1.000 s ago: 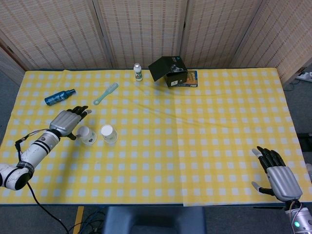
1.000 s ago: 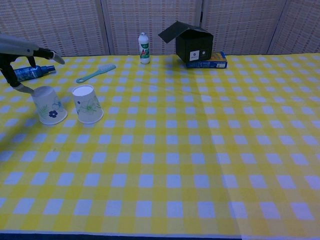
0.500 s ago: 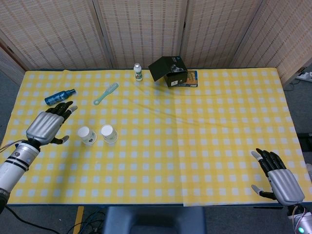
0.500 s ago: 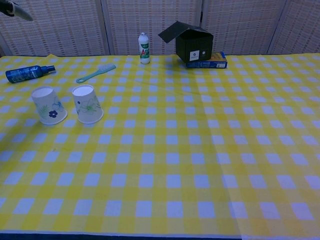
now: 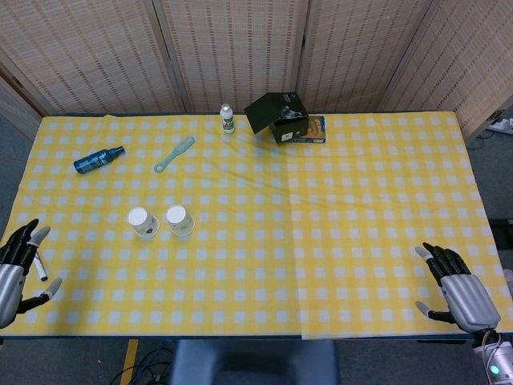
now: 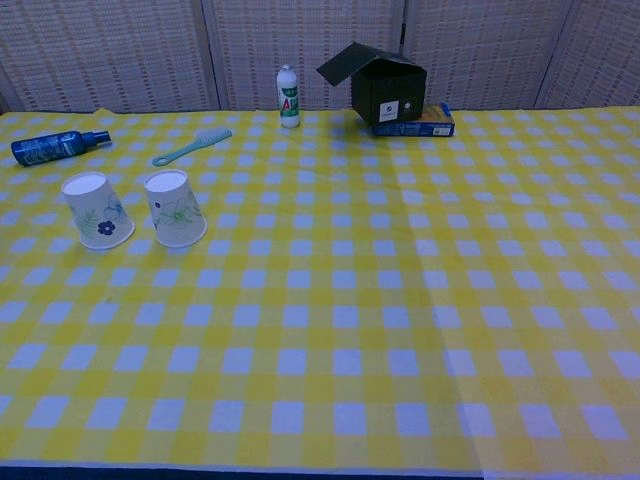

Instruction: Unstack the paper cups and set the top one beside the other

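Two white paper cups with flower prints stand upside down, side by side and a little apart, on the yellow checked table. The left cup [image 5: 143,222] [image 6: 96,210] carries a blue flower; the right cup [image 5: 179,220] [image 6: 174,208] has a green print. My left hand [image 5: 16,269] hangs open at the table's near left corner, far from both cups. At the near right edge my right hand [image 5: 458,296] is open too, holding nothing. Neither hand shows in the chest view.
Along the back lie a blue spray bottle [image 5: 98,160] [image 6: 56,146], a teal brush [image 5: 174,153] [image 6: 190,147], a small white bottle [image 5: 228,118] [image 6: 289,97] and an open black box [image 5: 280,117] [image 6: 382,84] on a blue packet [image 5: 314,131].
My left hand has drawn back from beside the left cup to the table's near left corner. Both cups stayed in place. The right hand barely shifted.
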You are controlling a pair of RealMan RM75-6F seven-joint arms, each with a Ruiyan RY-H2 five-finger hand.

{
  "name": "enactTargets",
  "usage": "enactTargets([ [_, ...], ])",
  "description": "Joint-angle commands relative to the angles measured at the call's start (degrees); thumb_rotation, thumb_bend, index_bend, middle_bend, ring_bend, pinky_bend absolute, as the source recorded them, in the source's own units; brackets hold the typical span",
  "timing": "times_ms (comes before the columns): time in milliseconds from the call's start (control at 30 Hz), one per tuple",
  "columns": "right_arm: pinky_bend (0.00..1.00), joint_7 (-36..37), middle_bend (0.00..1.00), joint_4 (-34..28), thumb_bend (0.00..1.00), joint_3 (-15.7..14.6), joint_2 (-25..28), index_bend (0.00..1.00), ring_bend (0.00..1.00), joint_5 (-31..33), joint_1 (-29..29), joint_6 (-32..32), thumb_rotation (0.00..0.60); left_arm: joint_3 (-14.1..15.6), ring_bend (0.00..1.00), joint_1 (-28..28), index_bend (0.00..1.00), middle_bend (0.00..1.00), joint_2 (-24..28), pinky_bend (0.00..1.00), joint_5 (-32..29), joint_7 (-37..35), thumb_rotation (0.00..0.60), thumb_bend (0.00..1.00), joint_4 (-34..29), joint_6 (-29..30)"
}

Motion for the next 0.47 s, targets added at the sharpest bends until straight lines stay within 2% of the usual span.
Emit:
enactTargets([
  [33, 0.0, -1.1, 0.0, -0.1, 0.22, 0.3, -0.6, 0.0, 0.0, 1.0, 0.3, -0.8, 0.6, 1.4, 0.0, 5.4, 0.0, 0.0, -9.1, 0.25, 3.0, -6.2, 0.6, 0.29, 11.0, 4.6],
  [100, 0.0, -1.7, 0.0, -0.3, 0.22, 0.4, -0.8, 0.0, 0.0, 1.6, 0.2, -0.9, 0.6, 1.4, 0.0, 6.0, 0.0, 0.0, -10.7, 0.25, 3.5, -8.0, 0.6, 0.29, 13.9, 4.6],
  [233, 0.0, -3.0, 0.0, -0.4, 0.22, 0.6, -1.1, 0.0, 0.0, 2.1, 0.1, -0.6, 0.6, 0.6, 0.0, 6.4, 0.0, 0.0, -10.8, 0.25, 5.4, -7.8, 0.6, 0.29, 15.5, 6.0],
  [467, 0.0, -3.2, 0.0, -0.9, 0.22, 0.7, -0.9, 0.0, 0.0, 2.5, -0.4, -0.1, 0.6, 0.7, 0.0, 5.8, 0.0, 0.0, -10.3, 0.25, 5.0, -7.4, 0.6, 0.29, 14.4, 1.4],
])
